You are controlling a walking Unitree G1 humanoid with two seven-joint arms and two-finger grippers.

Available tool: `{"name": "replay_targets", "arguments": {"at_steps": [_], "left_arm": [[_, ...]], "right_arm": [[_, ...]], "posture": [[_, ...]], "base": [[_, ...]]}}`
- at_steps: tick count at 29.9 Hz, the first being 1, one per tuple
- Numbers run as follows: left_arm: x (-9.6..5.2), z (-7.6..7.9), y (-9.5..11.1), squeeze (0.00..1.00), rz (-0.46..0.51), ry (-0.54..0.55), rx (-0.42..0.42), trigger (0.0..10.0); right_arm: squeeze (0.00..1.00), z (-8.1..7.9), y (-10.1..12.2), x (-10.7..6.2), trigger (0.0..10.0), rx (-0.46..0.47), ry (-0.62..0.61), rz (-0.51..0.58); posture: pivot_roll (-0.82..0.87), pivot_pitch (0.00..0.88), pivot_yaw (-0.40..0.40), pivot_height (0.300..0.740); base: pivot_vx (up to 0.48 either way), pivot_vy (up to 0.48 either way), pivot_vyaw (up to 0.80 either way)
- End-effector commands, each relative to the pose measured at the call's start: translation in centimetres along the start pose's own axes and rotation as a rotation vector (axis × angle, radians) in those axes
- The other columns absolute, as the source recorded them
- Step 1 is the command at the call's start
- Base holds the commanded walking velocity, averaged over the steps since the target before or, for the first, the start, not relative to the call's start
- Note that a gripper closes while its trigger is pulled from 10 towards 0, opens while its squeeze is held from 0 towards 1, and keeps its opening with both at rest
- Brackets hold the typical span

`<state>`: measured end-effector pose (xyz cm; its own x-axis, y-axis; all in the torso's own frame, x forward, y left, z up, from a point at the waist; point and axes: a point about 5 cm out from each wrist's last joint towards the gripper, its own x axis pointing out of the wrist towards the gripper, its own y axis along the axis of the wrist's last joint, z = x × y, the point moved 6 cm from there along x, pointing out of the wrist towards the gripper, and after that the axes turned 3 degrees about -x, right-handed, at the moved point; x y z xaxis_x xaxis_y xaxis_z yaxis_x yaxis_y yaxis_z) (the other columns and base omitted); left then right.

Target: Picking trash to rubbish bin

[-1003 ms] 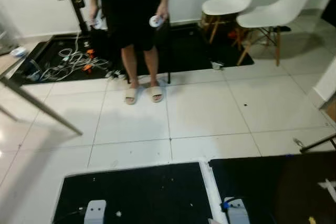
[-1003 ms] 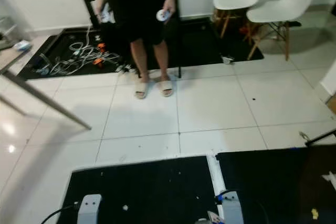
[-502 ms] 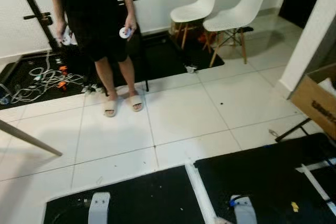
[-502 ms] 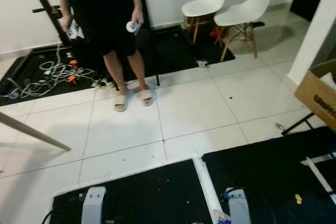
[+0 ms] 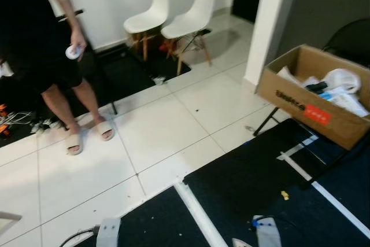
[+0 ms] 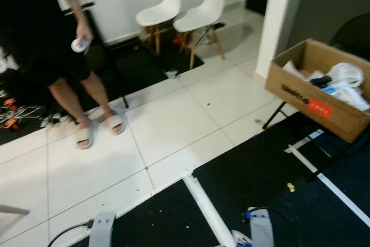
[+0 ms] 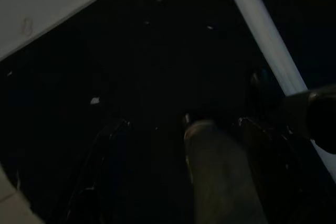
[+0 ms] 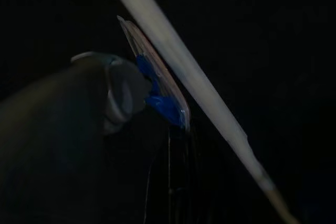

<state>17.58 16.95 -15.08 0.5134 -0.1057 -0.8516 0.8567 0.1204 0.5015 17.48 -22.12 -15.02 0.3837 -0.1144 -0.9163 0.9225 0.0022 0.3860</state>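
Observation:
A brown cardboard box (image 5: 315, 93) holding white bags and other rubbish rests on a black frame at the right. In the dark right wrist view my right gripper (image 8: 170, 135) hangs low over the black mat, shut on a blue and clear wrapper (image 8: 157, 90) that sticks out past the fingertips. A corner of that wrapper (image 6: 237, 236) also peeks out beside my silver right forearm (image 6: 260, 232). My left gripper (image 7: 184, 129) hangs idle over the mat, its fingers apart. A small yellow scrap (image 5: 285, 195) lies on the black mat.
A person (image 5: 40, 44) in black with sandals stands at the left, a white controller in hand. Two white chairs (image 5: 173, 21) stand at the back, a white pillar (image 5: 269, 21) behind the box, a black chair (image 5: 352, 36) at far right. White strips (image 5: 196, 218) edge the black mats.
The camera has swung to the right: the person and chairs slid left, and the pillar, cardboard box and black chair came into view. Both arms still hang low.

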Motion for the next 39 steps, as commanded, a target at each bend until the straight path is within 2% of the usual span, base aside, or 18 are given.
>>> {"name": "replay_targets", "arguments": {"at_steps": [1, 10, 18, 20, 21, 22, 23, 24, 25, 27, 28, 29, 32, 36, 39], "left_arm": [[-0.3, -0.7, -1.4, 0.00, -0.038, 0.019, -0.007, 10.0], [-0.3, -0.8, -1.3, 0.00, -0.034, 0.024, -0.003, 10.0], [-0.3, -1.1, -1.0, 0.00, -0.023, 0.032, 0.007, 10.0], [-0.4, -1.2, -0.9, 0.00, -0.020, 0.033, 0.010, 10.0], [-0.4, -1.2, -0.9, 0.00, -0.020, 0.033, 0.010, 10.0], [-0.4, -1.3, -0.9, 0.00, -0.019, 0.035, 0.011, 10.0], [-0.4, -1.4, -0.8, 0.00, -0.015, 0.037, 0.012, 10.0], [-0.4, -1.4, -0.8, 0.00, -0.015, 0.037, 0.012, 10.0], [-0.4, -1.4, -0.7, 0.00, -0.012, 0.037, 0.010, 10.0], [-0.4, -1.5, -0.7, 0.00, -0.012, 0.037, 0.010, 10.0], [-0.4, -1.5, -0.6, 0.00, -0.006, 0.037, 0.007, 10.0], [-0.4, -1.5, -0.6, 0.00, -0.002, 0.037, 0.003, 10.0], [-0.4, -1.5, -0.4, 0.00, 0.004, 0.038, 0.000, 10.0], [-0.4, -1.5, -0.4, 0.00, 0.010, 0.036, -0.028, 10.0], [-0.4, -1.6, -0.4, 0.00, 0.012, 0.040, -0.036, 10.0]], "right_arm": [[0.00, -1.2, -0.6, 0.0, 10.0, 0.001, 0.026, -0.018], [0.00, -1.2, -0.1, 0.0, 10.0, -0.002, 0.034, -0.007], [0.00, -2.4, 2.3, 0.0, 10.0, 0.083, 0.087, 0.070], [0.00, -3.0, 3.9, -0.1, 10.0, 0.126, 0.116, 0.118], [0.00, -3.0, 3.9, -0.1, 10.0, 0.126, 0.116, 0.118], [0.00, -3.6, 5.6, -0.2, 10.0, 0.164, 0.144, 0.163], [0.00, -4.8, 9.4, -0.8, 10.0, 0.236, 0.207, 0.265], [0.00, -4.8, 9.4, -0.8, 10.0, 0.236, 0.207, 0.265], [0.00, -5.7, 12.6, -1.6, 10.0, 0.293, 0.263, 0.348], [0.00, -5.8, 13.2, -1.8, 10.0, 0.303, 0.274, 0.363], [0.00, -6.3, 15.8, -2.7, 10.0, 0.335, 0.314, 0.432], [0.00, -6.6, 17.3, -3.2, 10.0, 0.339, 0.330, 0.472], [0.00, -7.3, 20.4, -4.6, 10.0, 0.333, 0.364, 0.559], [0.00, -8.4, 23.1, -6.1, 10.0, 0.298, 0.409, 0.639], [0.00, -8.7, 23.9, -6.6, 10.0, 0.295, 0.427, 0.662]], "posture": [[-0.01, 0.013, 0.106, 0.740], [-0.01, 0.003, 0.102, 0.740], [0.00, 0.000, 0.103, 0.740], [0.00, 0.003, 0.108, 0.740], [0.00, 0.003, 0.108, 0.740], [-0.01, 0.006, 0.111, 0.740], [-0.01, 0.009, 0.115, 0.740], [-0.01, 0.009, 0.115, 0.740], [-0.01, 0.011, 0.118, 0.740], [-0.01, 0.011, 0.118, 0.740], [0.00, 0.012, 0.118, 0.740], [0.00, 0.012, 0.117, 0.740], [0.00, 0.013, 0.114, 0.740], [0.01, 0.012, 0.104, 0.740], [0.02, 0.013, 0.102, 0.740]], "base": [[0.000, 0.000, -0.80], [0.000, 0.000, -0.80], [0.000, 0.000, -0.80], [0.000, 0.000, -0.80], [0.000, 0.000, -0.80], [0.000, 0.000, -0.80], [0.000, 0.000, -0.80], [0.000, 0.000, -0.80], [0.000, 0.000, -0.80], [0.000, 0.000, -0.80], [0.000, 0.000, -0.80], [0.000, 0.000, -0.80], [0.000, 0.000, -0.80], [0.000, 0.000, -0.80], [0.000, 0.000, -0.80]]}}
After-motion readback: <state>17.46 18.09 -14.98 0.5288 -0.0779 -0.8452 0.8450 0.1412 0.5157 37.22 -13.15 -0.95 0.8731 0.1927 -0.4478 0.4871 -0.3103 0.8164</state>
